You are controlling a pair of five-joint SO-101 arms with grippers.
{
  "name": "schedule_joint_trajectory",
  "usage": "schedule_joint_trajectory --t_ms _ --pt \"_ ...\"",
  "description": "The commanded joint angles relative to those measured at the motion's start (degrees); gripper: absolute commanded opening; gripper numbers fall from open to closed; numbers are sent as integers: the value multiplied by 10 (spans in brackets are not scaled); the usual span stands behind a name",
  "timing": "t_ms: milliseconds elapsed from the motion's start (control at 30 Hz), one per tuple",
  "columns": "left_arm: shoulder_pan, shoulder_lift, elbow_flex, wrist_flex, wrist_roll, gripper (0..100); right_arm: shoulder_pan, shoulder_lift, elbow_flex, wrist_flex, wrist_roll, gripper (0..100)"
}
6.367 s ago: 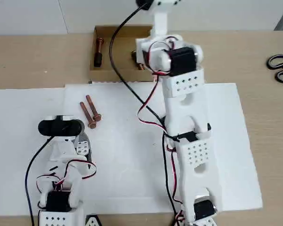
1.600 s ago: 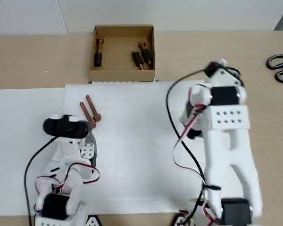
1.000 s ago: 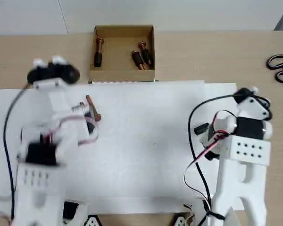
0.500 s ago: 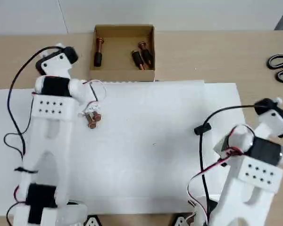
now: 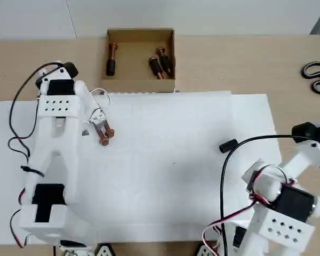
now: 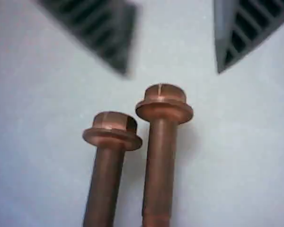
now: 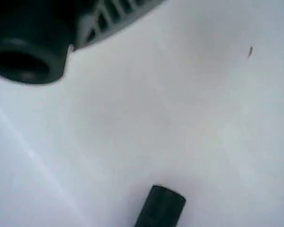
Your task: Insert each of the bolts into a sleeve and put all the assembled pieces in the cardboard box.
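Two copper bolts [image 5: 106, 136] lie side by side on the white paper; in the left wrist view their heads [image 6: 162, 101] point toward the fingers. My left gripper [image 6: 173, 66] hangs open just above them, its dark fingers spread past the heads. A black sleeve [image 7: 26, 52] sits against a ribbed finger [image 7: 113, 19] of my right gripper, which looks shut on it. The right arm [image 5: 280, 205] stands at the front right. Another black sleeve [image 5: 228, 145] lies loose on the paper. The cardboard box [image 5: 141, 85] at the back holds three assembled pieces.
Scissors [image 5: 317, 69] lie at the far right edge of the wooden table. The white paper [image 5: 170, 176] covers the middle, bare between the arms. A black cable runs from the right arm toward the loose sleeve.
The left arm swung out from the front and came down over the two bolts. The right arm drew back from the box to the front right corner.
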State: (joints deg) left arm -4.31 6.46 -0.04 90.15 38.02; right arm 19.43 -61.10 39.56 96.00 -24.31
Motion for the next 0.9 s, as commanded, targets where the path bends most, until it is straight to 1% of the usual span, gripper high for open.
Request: schedule_joint_trajectory --t_ms 0,300,600,867 --pt "-2 -3 -31 -12 -3 213 7 -7 -2 -5 4 2" --pt "-1 0 -29 -40 -3 190 7 -7 -2 -5 4 2" --pt "1 72 -32 -56 -3 138 7 -7 -1 -5 4 2" --pt "0 107 -32 -84 -3 137 7 -7 -1 -5 5 2"
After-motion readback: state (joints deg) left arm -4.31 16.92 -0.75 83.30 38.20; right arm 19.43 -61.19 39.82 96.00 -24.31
